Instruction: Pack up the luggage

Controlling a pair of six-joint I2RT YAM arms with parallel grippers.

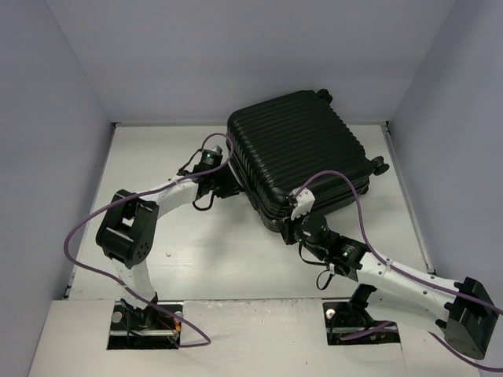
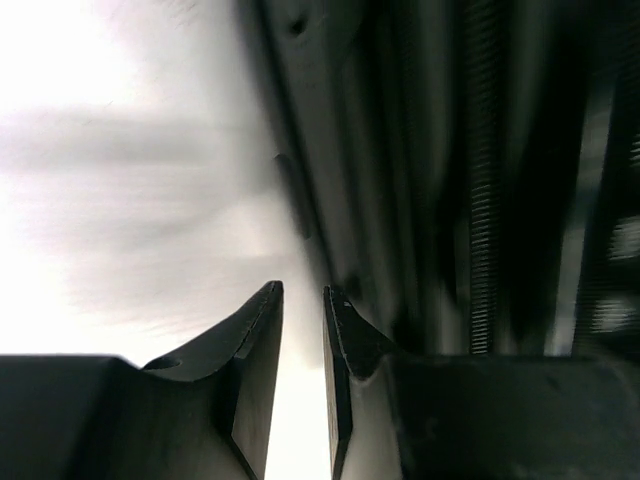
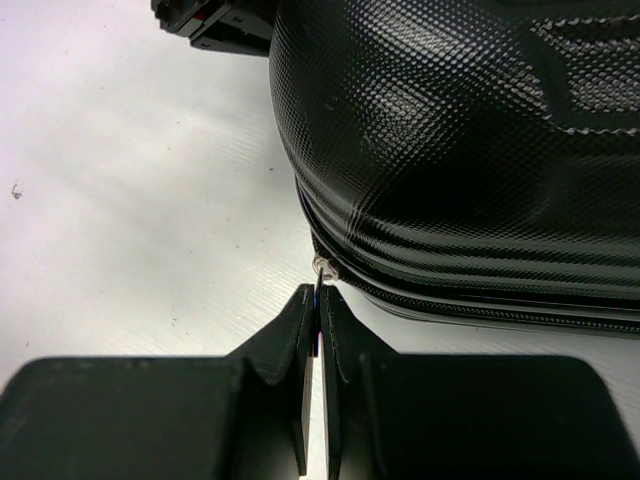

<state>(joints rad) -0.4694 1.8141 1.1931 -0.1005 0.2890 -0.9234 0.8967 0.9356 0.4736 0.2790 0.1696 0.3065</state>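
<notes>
The luggage (image 1: pixel 299 149), a black ribbed hard-shell suitcase, lies closed and flat at the back right of the table, its wheels on the right. My right gripper (image 1: pixel 289 225) is at its near left corner. In the right wrist view the gripper (image 3: pixel 318 292) is shut on the thin zipper pull (image 3: pixel 319 270) at the zipper line under the textured shell (image 3: pixel 450 120). My left gripper (image 1: pixel 228 185) is against the suitcase's left side. In the left wrist view it (image 2: pixel 303 290) is open by a narrow gap and empty, with the blurred shell (image 2: pixel 450 200) just to its right.
The white table (image 1: pixel 157 157) is enclosed by grey walls at the back and both sides. Purple cables loop off both arms. The left gripper's end shows at the top of the right wrist view (image 3: pixel 215 20).
</notes>
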